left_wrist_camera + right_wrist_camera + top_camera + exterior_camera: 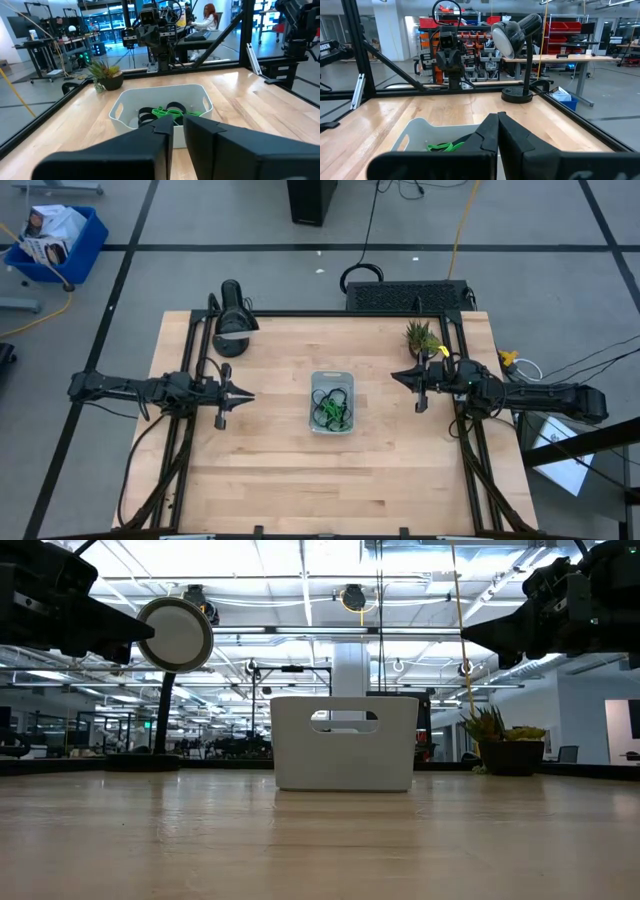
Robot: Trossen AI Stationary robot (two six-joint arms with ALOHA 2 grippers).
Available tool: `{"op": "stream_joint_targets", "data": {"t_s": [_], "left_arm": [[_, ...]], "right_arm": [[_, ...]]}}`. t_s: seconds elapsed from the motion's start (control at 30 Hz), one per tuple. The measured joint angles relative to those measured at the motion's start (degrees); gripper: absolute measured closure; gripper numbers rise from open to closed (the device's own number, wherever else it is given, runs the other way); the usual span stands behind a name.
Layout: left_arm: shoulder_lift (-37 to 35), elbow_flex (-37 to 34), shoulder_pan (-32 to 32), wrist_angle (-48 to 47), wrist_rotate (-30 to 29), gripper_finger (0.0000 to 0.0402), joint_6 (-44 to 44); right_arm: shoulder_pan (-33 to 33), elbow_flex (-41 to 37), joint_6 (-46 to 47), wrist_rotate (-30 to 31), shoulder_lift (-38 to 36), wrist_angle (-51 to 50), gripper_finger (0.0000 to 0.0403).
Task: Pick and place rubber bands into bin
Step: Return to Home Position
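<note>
Holding left end effector (243, 395) slightly open and right end effector (397, 374) pinched closed, empty, flanking the translucent rectangular plastic bin (331, 430) on the wooden table (300, 470) — seemingly parking clear, with thin dark and green rubber bands (330, 408) lying inside.

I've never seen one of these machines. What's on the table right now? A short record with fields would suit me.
Table: wooden top
Bin: pale, upright at the centre
Rubber bands: green and dark loops, lying inside the bin; none visible outside it
Left tool: raised above the table to the bin's left, pointing at it, holding nothing
Right tool: raised to the bin's right, shut, empty, pointing at it
Other: black lamp at the far left corner, potted plant at the far right
</note>
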Motion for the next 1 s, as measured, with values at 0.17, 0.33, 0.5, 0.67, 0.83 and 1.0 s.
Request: {"op": "stream_joint_targets", "data": {"t_s": [0.17,0.33,0.5,0.67,0.83,1.0], "left_arm": [[0.0,0.0,0.0,0.0,0.0,0.0344,0.0],[0.0,0.0,0.0,0.0,0.0,0.0344,0.0],[0.0,0.0,0.0,0.0,0.0,0.0344,0.0],[0.0,0.0,0.0,0.0,0.0,0.0344,0.0],[0.0,0.0,0.0,0.0,0.0,0.0344,0.0],[0.0,0.0,0.0,0.0,0.0,0.0344,0.0]], "right_arm": [[0.0,0.0,0.0,0.0,0.0,0.0,0.0403],[0.0,0.0,0.0,0.0,0.0,0.0,0.0403],[0.0,0.0,0.0,0.0,0.0,0.0,0.0403],[0.0,0.0,0.0,0.0,0.0,0.0,0.0403],[0.0,0.0,0.0,0.0,0.0,0.0,0.0403],[0.0,0.0,0.0,0.0,0.0,0.0,0.0403]]}}
